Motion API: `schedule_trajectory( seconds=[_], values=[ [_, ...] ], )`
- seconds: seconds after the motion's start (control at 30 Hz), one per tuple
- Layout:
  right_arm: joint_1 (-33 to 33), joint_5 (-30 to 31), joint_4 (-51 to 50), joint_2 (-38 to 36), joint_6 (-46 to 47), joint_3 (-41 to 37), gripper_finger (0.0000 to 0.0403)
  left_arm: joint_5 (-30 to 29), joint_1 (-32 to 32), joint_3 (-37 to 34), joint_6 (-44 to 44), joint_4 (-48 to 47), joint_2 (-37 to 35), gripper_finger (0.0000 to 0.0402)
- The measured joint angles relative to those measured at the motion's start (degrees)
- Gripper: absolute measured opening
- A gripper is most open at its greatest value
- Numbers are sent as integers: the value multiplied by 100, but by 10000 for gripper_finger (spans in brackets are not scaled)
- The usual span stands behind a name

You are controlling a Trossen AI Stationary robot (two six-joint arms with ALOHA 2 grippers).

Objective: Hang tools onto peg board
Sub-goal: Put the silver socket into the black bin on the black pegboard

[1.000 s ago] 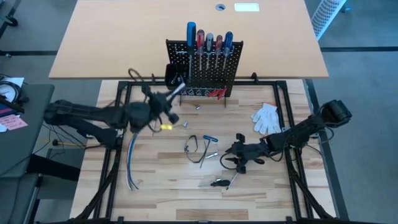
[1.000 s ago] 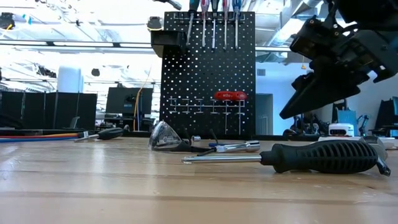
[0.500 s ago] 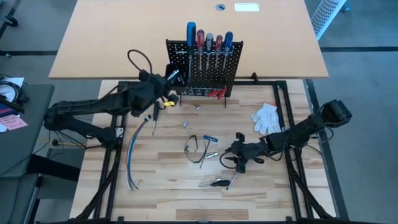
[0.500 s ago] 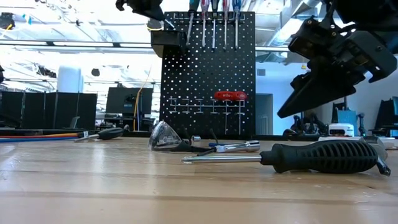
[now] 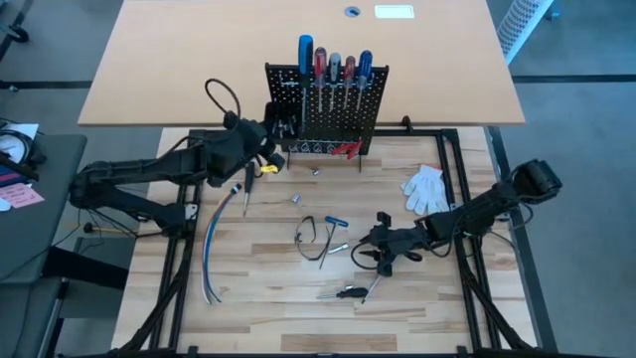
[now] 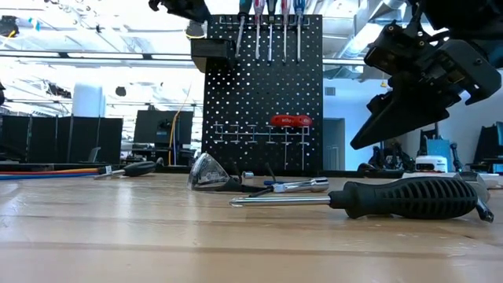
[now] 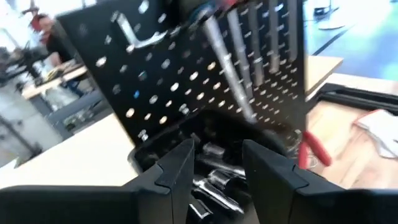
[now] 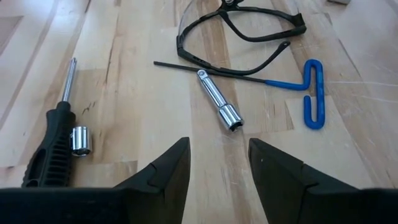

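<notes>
The black peg board [image 5: 326, 111] stands at the table's far edge. Several screwdrivers [image 5: 334, 68] hang in its top rail and red pliers [image 5: 346, 149] hang low on its front. My left gripper [image 7: 217, 163] is open over the board's black bin [image 5: 274, 117], where silver bits [image 7: 210, 175] lie; nothing is between its fingers. My right gripper [image 8: 217, 174] hangs open above the table, just short of a silver socket bar [image 8: 219, 107]. Nearby lie a black-handled screwdriver [image 8: 51, 146], a small socket [image 8: 81, 140] and a blue T-handle key [image 8: 308, 93].
Black safety glasses [image 5: 306, 231] lie mid-table and a white glove [image 5: 425, 189] lies at the right. A bundle of cables [image 5: 213, 254] runs along the left side. Small silver bits [image 5: 295, 199] lie in front of the board. Bare wood fills the near part of the table.
My left gripper has swung from the table's left middle toward the far edge and up to the board's bin, most of it in the first half second, and is still moving there. My right gripper has kept still.
</notes>
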Motion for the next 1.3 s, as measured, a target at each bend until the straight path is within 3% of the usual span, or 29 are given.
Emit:
schedule_trajectory(
  seconds=[0.1,0.23,0.37,0.53,0.7,0.9,1.07,1.3],
  values=[
    [0,0,-4,0,-2,1,171,164,-400,5,420,-119,-41,129],
    [0,0,-9,0,0,2,171,890,-1128,-72,671,-575,69,125],
    [15,-2,-4,0,0,0,171,1355,-1680,-504,246,-539,343,124],
    [17,-2,8,0,1,0,171,1217,-1992,-1282,-393,-491,986,124],
    [17,-2,9,2,0,0,171,674,-1731,-1989,-1364,486,1796,130],
    [17,-2,5,2,2,0,171,1094,-1119,-2265,-2209,1563,2504,178],
    [17,-2,-2,2,2,0,171,1355,-812,-2263,-2703,1676,3023,206],
    [17,-4,-4,2,2,0,171,1032,-665,-2261,-2799,1945,3538,198]
  ],
)
